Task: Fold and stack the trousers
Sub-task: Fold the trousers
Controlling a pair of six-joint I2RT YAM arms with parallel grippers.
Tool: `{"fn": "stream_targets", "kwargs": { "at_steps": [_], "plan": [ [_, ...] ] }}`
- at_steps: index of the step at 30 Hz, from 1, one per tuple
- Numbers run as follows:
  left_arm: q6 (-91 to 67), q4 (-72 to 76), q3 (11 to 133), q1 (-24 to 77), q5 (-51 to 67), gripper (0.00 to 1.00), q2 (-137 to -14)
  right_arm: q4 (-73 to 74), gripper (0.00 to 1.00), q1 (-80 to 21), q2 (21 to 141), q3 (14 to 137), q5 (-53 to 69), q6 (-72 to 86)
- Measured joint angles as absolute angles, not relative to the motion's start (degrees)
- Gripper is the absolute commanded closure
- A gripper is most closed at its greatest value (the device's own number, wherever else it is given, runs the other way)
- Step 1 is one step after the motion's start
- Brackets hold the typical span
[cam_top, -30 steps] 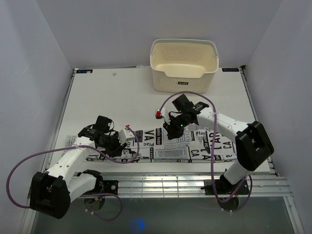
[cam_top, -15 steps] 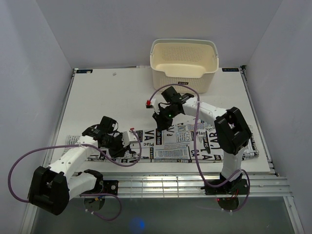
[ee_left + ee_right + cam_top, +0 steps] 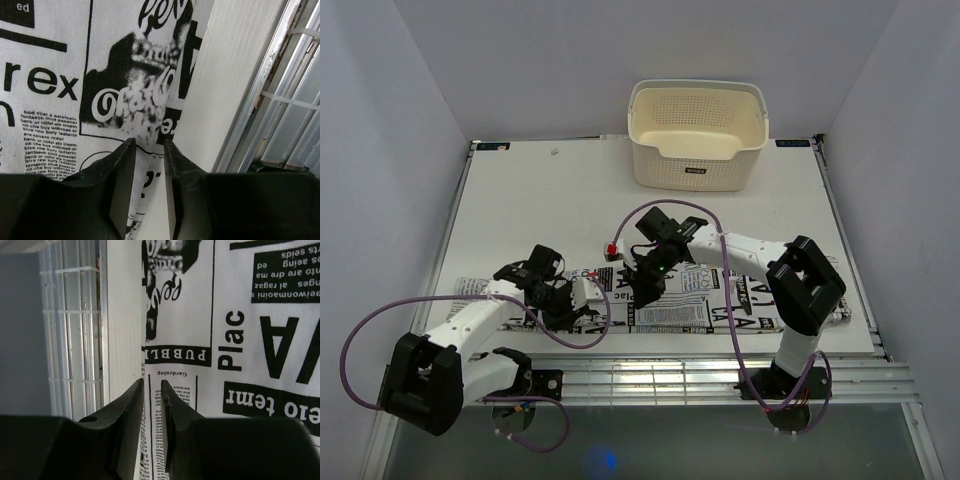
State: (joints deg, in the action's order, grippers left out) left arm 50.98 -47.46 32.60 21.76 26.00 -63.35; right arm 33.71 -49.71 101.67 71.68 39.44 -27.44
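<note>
The trousers (image 3: 670, 312), white cloth printed with black newspaper text, lie in a long flat strip along the table's near edge. My left gripper (image 3: 584, 298) is low over their left part. In the left wrist view its jaws (image 3: 149, 150) stand almost together, with a fold of the trousers' (image 3: 60, 90) near edge between them. My right gripper (image 3: 643, 291) hovers over the middle of the strip. In the right wrist view its jaws (image 3: 152, 387) stand slightly apart over the edge of the trousers (image 3: 250, 340).
A cream perforated basket (image 3: 698, 140) stands at the back of the white table (image 3: 540, 200). Metal rails run along the table's near edge (image 3: 280, 125), also in the right wrist view (image 3: 75, 340). Purple cables loop off both arms.
My right gripper swung left and away from me, then came back toward me over the middle of the trousers. My left gripper sank a little at the near edge.
</note>
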Motion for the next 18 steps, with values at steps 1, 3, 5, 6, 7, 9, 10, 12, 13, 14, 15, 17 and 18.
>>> {"fn": "stream_targets", "kwargs": {
  "at_steps": [1, 3, 5, 6, 7, 9, 10, 12, 13, 14, 15, 17, 18],
  "plan": [
    [51.03, -47.31, 32.60, 21.89, 25.87, 0.63, -63.64, 33.71, 0.74, -49.52, 101.73, 71.44, 39.13, -27.35],
    [51.13, -47.05, 32.60, 22.13, 25.69, 0.70, -64.20, 33.56, 0.74, -49.15, 101.73, 71.44, 38.94, -27.35],
    [51.35, -46.63, 32.60, 22.44, 25.54, 0.81, -64.84, 33.39, 0.74, -48.82, 101.73, 71.46, 38.83, -27.33],
    [51.46, -46.41, 32.60, 22.68, 25.43, 0.86, -65.19, 33.45, 0.74, -48.49, 101.73, 71.46, 38.68, -27.31],
    [51.46, -46.28, 32.62, 22.83, 25.34, 0.91, -65.34, 33.43, 0.75, -48.25, 101.73, 71.46, 38.52, -27.31],
    [51.75, -46.41, 32.67, 23.29, 25.26, 1.00, -65.30, 33.45, 0.75, -47.46, 101.73, 71.48, 38.22, -27.31],
    [51.88, -46.63, 32.80, 23.51, 25.21, 1.00, -65.21, 33.54, 0.75, -47.05, 101.73, 71.48, 38.09, -27.31],
    [52.34, -47.90, 33.43, 23.83, 25.19, 1.00, -64.60, 34.17, 0.75, -45.67, 101.73, 71.83, 37.89, -27.31],
    [52.75, -48.53, 33.89, 23.94, 25.21, 1.00, -63.92, 34.37, 0.75, -44.99, 101.73, 71.99, 37.80, -27.31],
    [53.28, -49.45, 34.46, 24.03, 25.21, 1.00, -63.13, 34.70, 0.75, -44.14, 101.71, 72.29, 37.67, -27.33],
    [53.82, -50.30, 34.94, 24.16, 25.21, 1.00, -62.41, 34.87, 0.75, -43.35, 101.71, 72.60, 37.56, -27.38],
    [55.51, -52.12, 35.70, 24.58, 25.21, 1.00, -60.97, 35.55, 0.75, -41.87, 101.62, 73.12, 37.21, -27.44],
    [56.42, -52.86, 35.77, 24.86, 25.12, 1.00, -60.66, 36.10, 0.75, -41.21, 101.58, 73.36, 36.95, -27.51]
  ]
}}
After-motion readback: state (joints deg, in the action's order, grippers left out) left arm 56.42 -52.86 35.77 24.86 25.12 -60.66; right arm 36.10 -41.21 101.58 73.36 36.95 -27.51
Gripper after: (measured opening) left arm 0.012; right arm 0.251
